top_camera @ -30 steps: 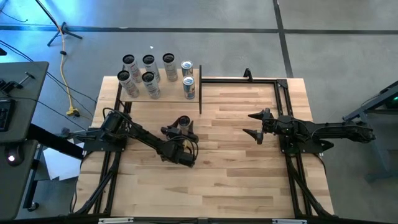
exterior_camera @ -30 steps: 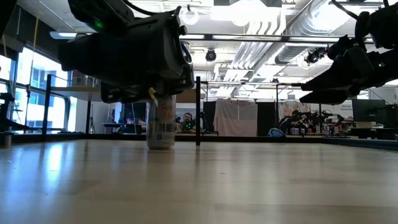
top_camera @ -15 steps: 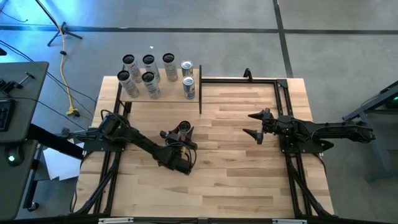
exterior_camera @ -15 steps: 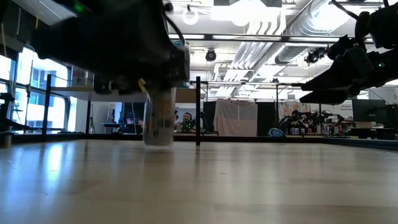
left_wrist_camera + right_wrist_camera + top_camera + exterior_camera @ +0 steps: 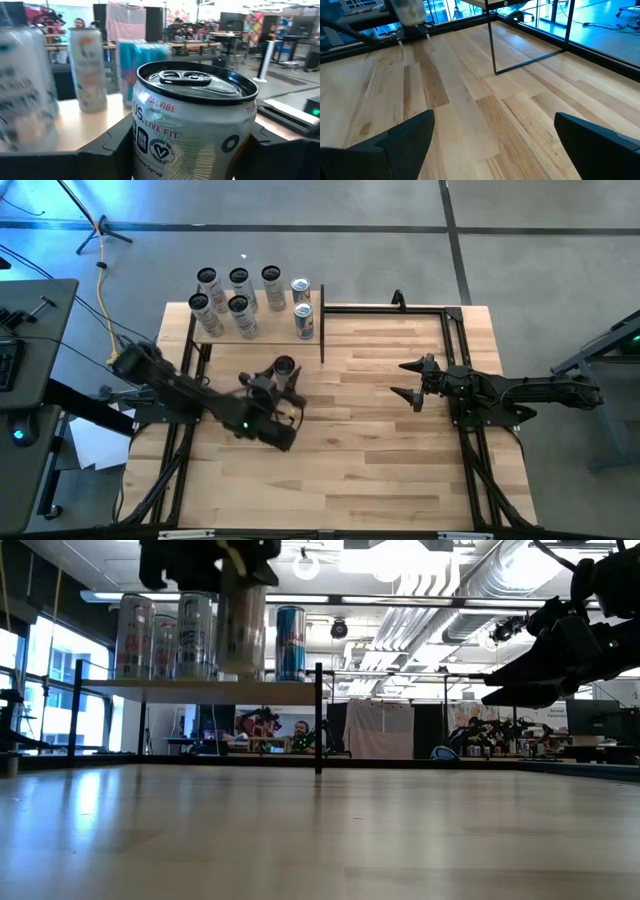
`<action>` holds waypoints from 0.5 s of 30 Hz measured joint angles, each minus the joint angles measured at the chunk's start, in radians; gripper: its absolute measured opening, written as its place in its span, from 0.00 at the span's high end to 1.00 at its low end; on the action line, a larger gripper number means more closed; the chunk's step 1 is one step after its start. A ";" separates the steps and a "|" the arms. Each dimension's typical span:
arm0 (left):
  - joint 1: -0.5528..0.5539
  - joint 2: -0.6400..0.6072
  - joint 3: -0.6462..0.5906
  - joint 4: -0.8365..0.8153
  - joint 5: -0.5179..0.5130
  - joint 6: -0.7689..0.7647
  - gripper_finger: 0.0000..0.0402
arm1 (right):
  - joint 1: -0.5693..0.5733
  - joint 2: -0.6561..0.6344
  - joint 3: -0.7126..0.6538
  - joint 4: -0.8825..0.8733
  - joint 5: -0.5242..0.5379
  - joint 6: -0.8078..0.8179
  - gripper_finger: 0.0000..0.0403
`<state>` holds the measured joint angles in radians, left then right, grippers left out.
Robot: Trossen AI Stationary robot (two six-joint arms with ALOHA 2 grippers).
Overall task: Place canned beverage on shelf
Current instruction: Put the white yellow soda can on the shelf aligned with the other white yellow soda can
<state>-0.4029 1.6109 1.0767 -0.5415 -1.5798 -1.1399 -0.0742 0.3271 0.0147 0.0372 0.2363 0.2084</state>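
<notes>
The left tool (image 5: 279,385) grips a can (image 5: 284,368) and holds it up off the counter (image 5: 400,460), left of the middle of the high view. Behind it, at the upper left, the shelf (image 5: 270,330) carries more cans (image 5: 238,305). The right tool (image 5: 410,380) waits on the right with its fingers wide apart.

The striped plank tabletop (image 5: 380,420) takes up the middle of the high view with pretty much nothing resting on its planks. The shelf (image 5: 262,330), a small pale board, sits at the table's upper left corner, with seven cans (image 5: 239,283) standing upright on it in two rows.
</notes>
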 joint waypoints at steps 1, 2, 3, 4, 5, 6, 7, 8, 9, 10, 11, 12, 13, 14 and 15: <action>0.012 -0.024 0.000 0.000 0.001 0.022 0.51 | 0.000 0.000 0.000 0.000 0.000 0.000 0.01; 0.027 -0.042 0.000 0.000 0.000 0.041 0.51 | 0.000 0.000 0.000 0.000 0.000 0.000 0.01; 0.044 -0.058 0.000 0.000 0.000 0.054 0.51 | 0.000 0.000 0.000 0.000 0.000 0.000 0.01; 0.063 -0.071 0.000 -0.001 0.003 0.069 0.51 | 0.000 0.000 0.000 0.000 0.000 0.000 0.01; 0.083 -0.081 0.000 -0.001 0.004 0.077 0.51 | 0.000 0.000 0.000 0.000 0.000 0.000 0.01; 0.104 -0.090 0.000 0.000 0.004 0.080 0.51 | 0.000 0.000 0.000 0.000 0.000 0.000 0.01; 0.124 -0.093 0.000 0.000 0.003 0.079 0.51 | 0.000 0.000 0.000 0.000 0.000 0.000 0.01; 0.145 -0.093 0.000 0.000 0.002 0.079 0.51 | 0.000 0.000 0.000 0.000 0.000 0.000 0.01; 0.165 -0.092 0.000 -0.001 0.007 0.079 0.51 | 0.000 0.000 0.000 0.000 0.000 0.000 0.01; 0.183 -0.091 0.000 -0.001 0.010 0.079 0.51 | 0.000 0.000 0.000 0.000 0.000 0.000 0.01; 0.201 -0.091 0.000 0.001 0.009 0.078 0.51 | 0.000 0.000 0.000 0.000 0.000 0.000 0.01; 0.216 -0.089 0.000 0.006 0.007 0.076 0.51 | 0.000 0.000 0.000 0.000 0.000 0.000 0.01; 0.230 -0.086 0.000 0.012 0.006 0.072 0.51 | 0.000 0.000 0.000 0.000 0.000 0.000 0.01; 0.241 -0.085 0.000 0.013 0.009 0.072 0.51 | 0.000 0.000 0.000 0.000 0.000 0.000 0.01; 0.249 -0.084 0.000 0.013 0.012 0.073 0.51 | 0.000 0.000 0.000 0.000 0.000 0.000 0.01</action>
<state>-0.1536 1.5265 1.0763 -0.5288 -1.5674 -1.0667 -0.0740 0.3269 0.0147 0.0372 0.2363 0.2085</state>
